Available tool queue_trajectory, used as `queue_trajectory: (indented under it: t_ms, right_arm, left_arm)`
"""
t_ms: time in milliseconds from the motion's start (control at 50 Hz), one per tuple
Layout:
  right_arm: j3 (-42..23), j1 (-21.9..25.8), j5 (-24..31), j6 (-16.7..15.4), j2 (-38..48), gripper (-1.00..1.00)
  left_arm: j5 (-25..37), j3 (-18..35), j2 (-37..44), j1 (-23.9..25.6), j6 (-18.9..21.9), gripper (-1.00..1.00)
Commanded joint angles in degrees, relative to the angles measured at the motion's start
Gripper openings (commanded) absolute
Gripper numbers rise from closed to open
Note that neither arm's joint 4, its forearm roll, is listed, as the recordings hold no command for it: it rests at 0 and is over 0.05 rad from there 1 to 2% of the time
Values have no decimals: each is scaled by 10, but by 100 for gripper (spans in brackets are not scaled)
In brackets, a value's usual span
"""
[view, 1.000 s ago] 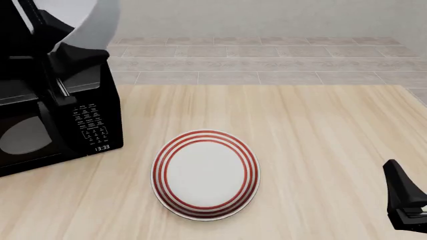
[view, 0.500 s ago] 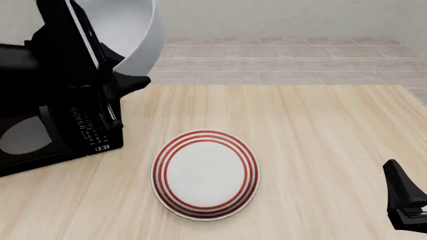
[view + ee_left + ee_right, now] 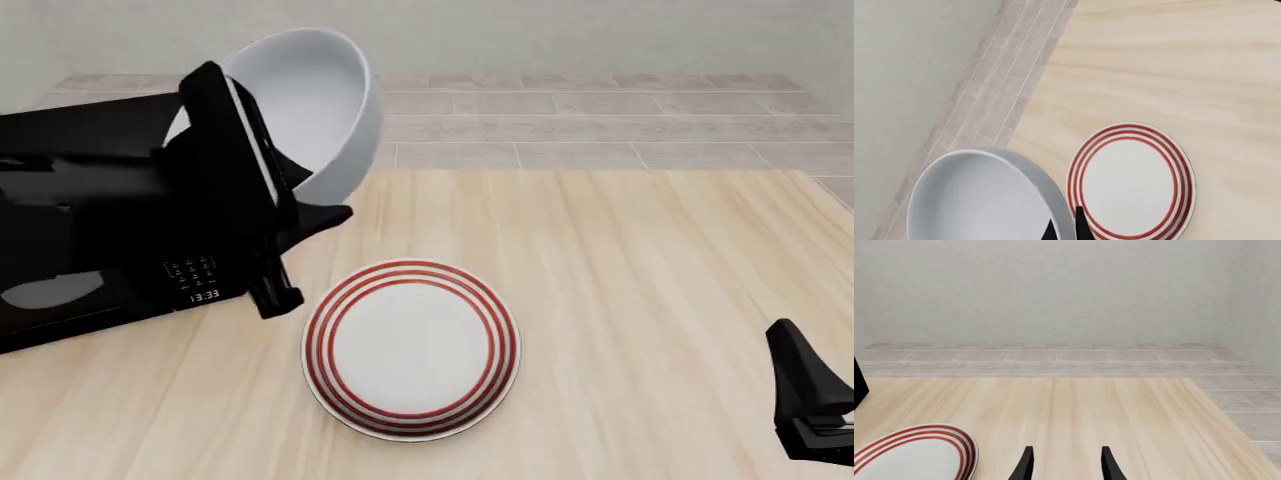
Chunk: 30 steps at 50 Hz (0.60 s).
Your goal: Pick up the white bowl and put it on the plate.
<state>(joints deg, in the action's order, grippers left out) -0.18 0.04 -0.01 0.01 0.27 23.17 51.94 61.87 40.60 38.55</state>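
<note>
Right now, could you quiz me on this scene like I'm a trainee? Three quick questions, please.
1. True or false: the white bowl already rests on the plate.
2. Which hand carries the bowl? A) left hand B) right hand C) neither
3. Fill in: the plate's rim has three rings coloured ____.

Key:
1. False: the bowl is held tilted in the air, off to the plate's far-left side, beside the black microwave.
2. A: its fingers pinch the bowl's rim; the right hand is open with nothing in it.
3. Red.
</note>
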Motion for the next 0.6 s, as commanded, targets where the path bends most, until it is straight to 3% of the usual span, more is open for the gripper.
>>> queue_trajectory:
  t_ms: [20,600]
  right_arm:
    - [0,0,0,0,0,100]
    - [0,0,0,0,0,100]
  left_arm:
    - [-27,-10,17,18,-5,-100]
    - [-91,-42,69,33,-20,-100]
